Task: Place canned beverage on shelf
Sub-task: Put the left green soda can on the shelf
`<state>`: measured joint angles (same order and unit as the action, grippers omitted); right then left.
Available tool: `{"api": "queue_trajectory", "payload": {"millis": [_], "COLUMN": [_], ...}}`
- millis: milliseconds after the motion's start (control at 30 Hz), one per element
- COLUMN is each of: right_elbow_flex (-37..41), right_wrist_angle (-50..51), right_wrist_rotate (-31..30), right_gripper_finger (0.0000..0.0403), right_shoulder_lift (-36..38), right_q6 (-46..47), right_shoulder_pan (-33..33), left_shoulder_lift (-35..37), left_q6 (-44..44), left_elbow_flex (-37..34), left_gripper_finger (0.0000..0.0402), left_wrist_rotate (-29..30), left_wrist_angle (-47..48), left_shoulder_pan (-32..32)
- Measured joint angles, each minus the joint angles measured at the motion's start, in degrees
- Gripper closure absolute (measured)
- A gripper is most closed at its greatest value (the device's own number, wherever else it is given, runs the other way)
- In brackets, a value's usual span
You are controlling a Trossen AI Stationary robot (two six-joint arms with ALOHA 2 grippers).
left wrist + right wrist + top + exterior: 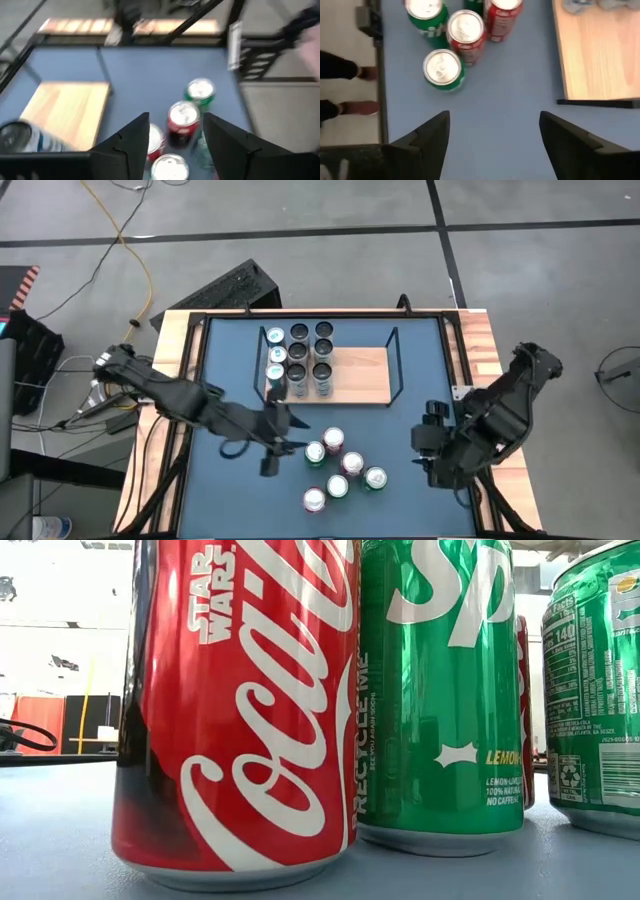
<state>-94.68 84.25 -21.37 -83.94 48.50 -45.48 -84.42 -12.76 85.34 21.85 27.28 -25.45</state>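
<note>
The left gripper (283,442) hangs with its fingers parted and nothing between them, just in front of the shelf (360,375) and beside the loose cans (340,465) clustered on the blue table (230,490). The right gripper (432,452) also stands wide open and empty, off the shelf's right front corner. Nine cans already stand on the shelf's left half.
</note>
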Motion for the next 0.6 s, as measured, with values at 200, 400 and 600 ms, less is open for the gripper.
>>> {"api": "queue_trajectory", "payload": {"millis": [200,400,600], "right_elbow_flex": [0.0,0.0,0.1], "right_wrist_angle": [3.0,5.5,5.7], "right_wrist_rotate": [-1.2,-3.7,-4.5], "right_gripper_finger": [0.0111,0.0111,0.0111], "right_shoulder_lift": [-0.6,-0.6,-0.6], "right_q6": [5.6,8.6,10.1], "right_shoulder_pan": [-3.3,-4.6,-5.3], "left_shoulder_lift": [-7.5,-12.7,-13.3], "left_q6": [-6.5,-6.3,-6.2], "left_elbow_flex": [0.0,0.0,0.0], "left_gripper_finger": [0.0196,0.0157,0.0107], "left_wrist_rotate": [-6.0,-10.2,-9.8], "left_wrist_angle": [0.2,0.9,5.0], "left_shoulder_pan": [2.0,2.8,2.9]}}
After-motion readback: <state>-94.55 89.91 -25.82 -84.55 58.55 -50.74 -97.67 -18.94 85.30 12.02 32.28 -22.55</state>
